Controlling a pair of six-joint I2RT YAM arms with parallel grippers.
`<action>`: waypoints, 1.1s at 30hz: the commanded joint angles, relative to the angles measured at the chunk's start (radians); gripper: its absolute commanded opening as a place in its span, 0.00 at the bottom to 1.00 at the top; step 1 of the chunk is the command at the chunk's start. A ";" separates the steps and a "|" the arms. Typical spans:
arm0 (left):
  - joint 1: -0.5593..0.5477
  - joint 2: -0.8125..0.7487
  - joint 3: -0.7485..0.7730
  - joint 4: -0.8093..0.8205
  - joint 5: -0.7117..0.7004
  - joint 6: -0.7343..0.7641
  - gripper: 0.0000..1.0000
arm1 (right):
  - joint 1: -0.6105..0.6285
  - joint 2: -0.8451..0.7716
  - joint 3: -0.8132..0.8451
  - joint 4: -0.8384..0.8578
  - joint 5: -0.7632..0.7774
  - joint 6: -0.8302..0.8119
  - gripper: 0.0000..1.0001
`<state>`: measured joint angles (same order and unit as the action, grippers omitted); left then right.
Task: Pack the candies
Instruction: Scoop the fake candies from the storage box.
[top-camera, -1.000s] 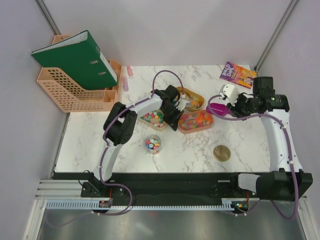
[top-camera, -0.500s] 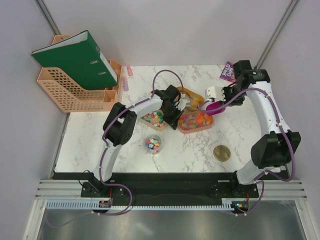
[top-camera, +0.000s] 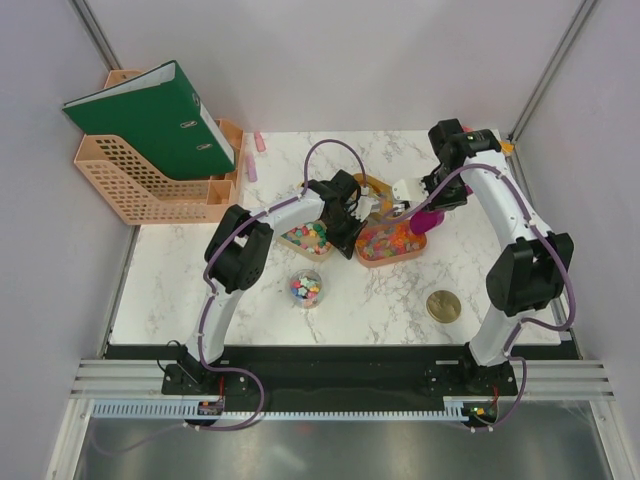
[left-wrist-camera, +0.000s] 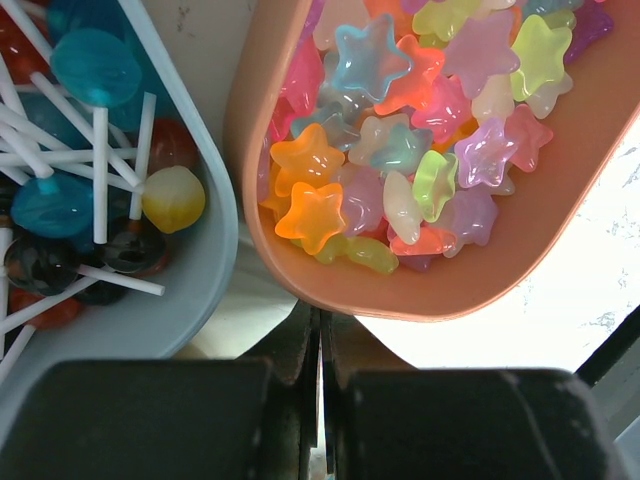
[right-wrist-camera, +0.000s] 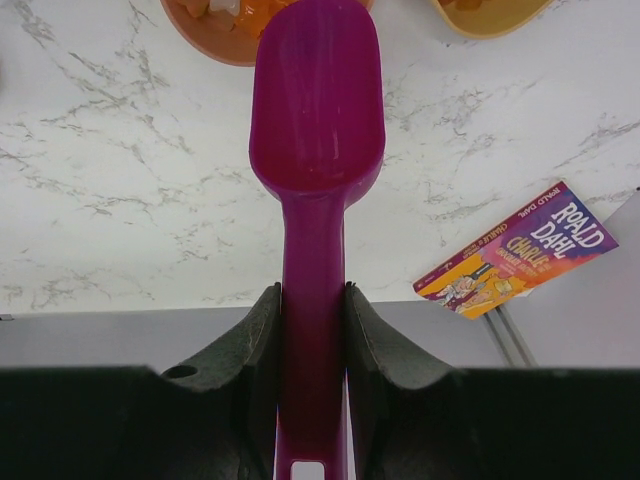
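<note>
The work surface is a white, grey-veined marble-pattern table with a black strip along its near edge. Plain pale lilac-grey walls enclose it on three sides, joined by metal corner posts. A peach perforated file rack holding a green binder occupies the far left corner. Lighting is even and diffuse.

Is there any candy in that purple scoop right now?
No, the magenta scoop gripped by the right claw shows a bare, smooth bowl with nothing lying in it.
</note>
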<state>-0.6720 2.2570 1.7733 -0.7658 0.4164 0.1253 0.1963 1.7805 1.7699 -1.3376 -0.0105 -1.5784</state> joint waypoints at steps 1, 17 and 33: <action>0.002 -0.056 0.005 0.025 -0.025 -0.021 0.02 | 0.014 0.019 0.022 -0.123 0.073 -0.011 0.00; 0.003 -0.057 0.006 0.028 -0.016 -0.032 0.02 | 0.095 0.128 -0.007 -0.120 0.139 0.040 0.00; 0.003 -0.077 -0.002 0.028 -0.016 -0.035 0.02 | 0.183 0.214 0.037 -0.106 0.161 0.172 0.00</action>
<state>-0.6716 2.2559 1.7733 -0.7601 0.4145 0.1120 0.3607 1.9701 1.7817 -1.3399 0.1558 -1.4609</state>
